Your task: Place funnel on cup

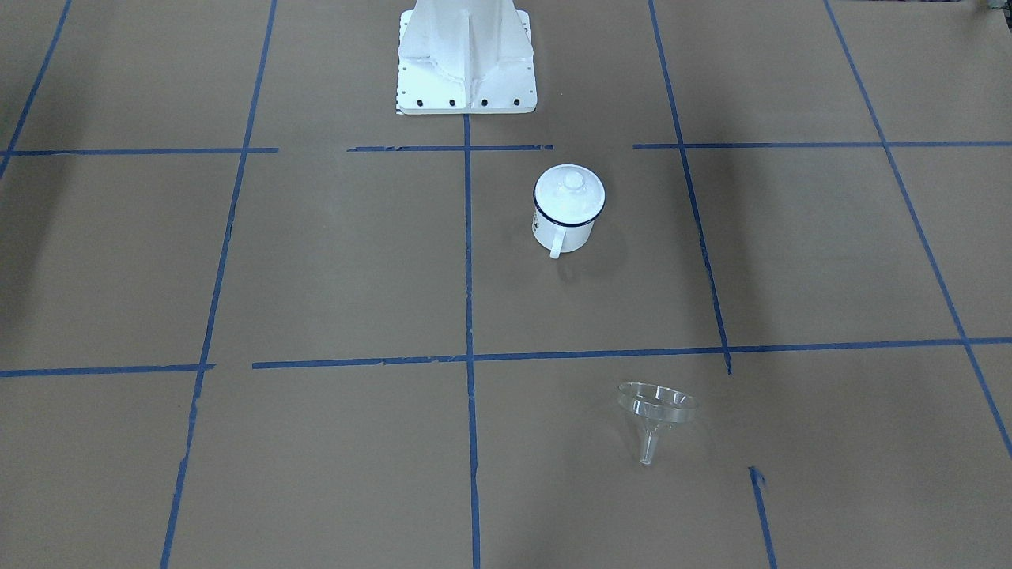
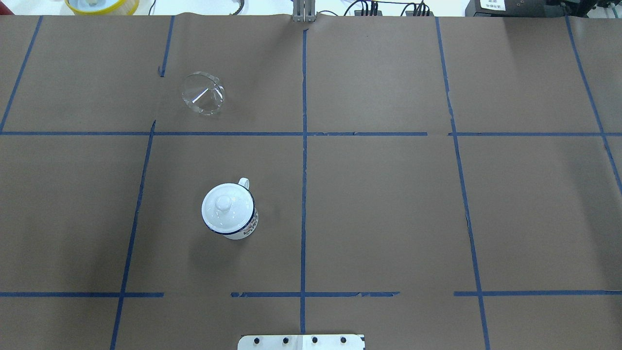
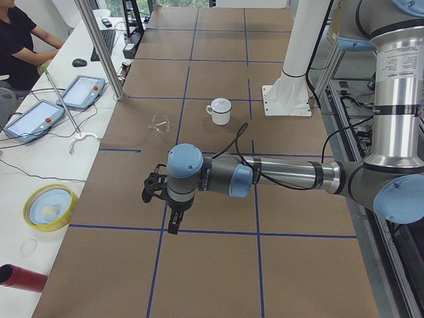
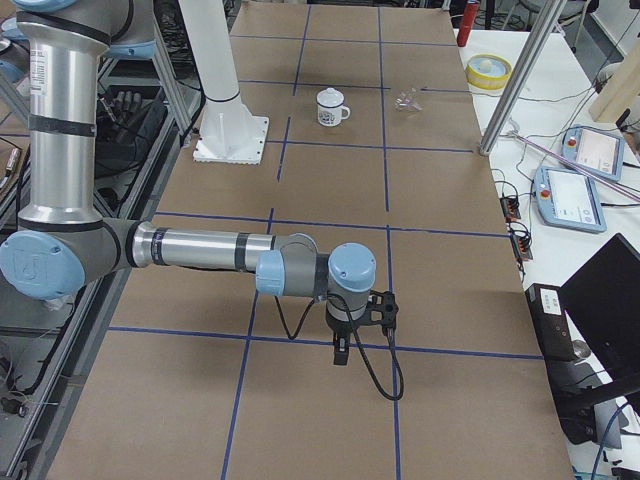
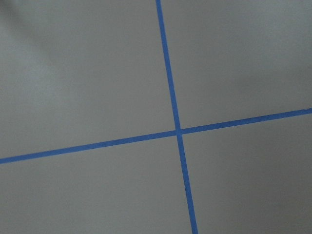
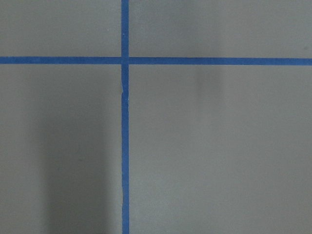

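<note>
Left gripper (image 3: 173, 224) hangs over a blue tape cross (image 5: 178, 130) on the table (image 2: 388, 209), its width cannot be told; funnel (image 2: 203, 94) lies tipped on the far left part, well apart from cup (image 2: 245, 228); cup upright, nearer the robot, knobbed lid (image 2: 227, 206) on it; right gripper (image 4: 341, 352) above table, width cannot be told.

Bench (image 2: 388, 218) covered in brown paper with a blue tape (image 2: 304, 194) grid. White desk (image 3: 20, 199) runs along the bench's far edge, holding two pendants (image 3: 83, 91) and a yellow bowl (image 3: 50, 207). Metal post (image 3: 99, 50) at the far edge. Even light, soft shadows.
</note>
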